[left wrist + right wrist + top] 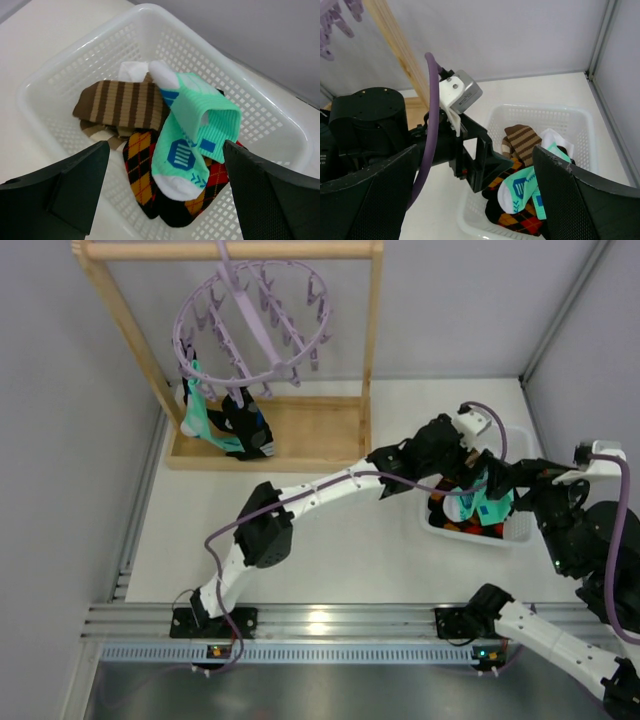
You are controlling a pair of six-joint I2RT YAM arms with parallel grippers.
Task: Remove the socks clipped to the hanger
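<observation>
L gripper [165, 147] wide open over white basket [50, 82], holding nothing.
Teal sock [192, 130] w/ blue marks lies loose on top of the pile in the basket, right below the L jaws, touching neither finger. Under it: brown striped sock [120, 102] toward the far-left side & black/orange argyle socks [140, 170] at the near side. R gripper [475, 150] also spread wide & empty, near the basket w/ the L wrist in front of it. Basket sits on the right of the table [330, 570]. Lilac hanger [250, 325] hangs from the wooden rack [372, 350] at far left, well apart from both arms. A second teal sock [200, 415] & a dark sock [248, 425] hang from its near-left rim.
</observation>
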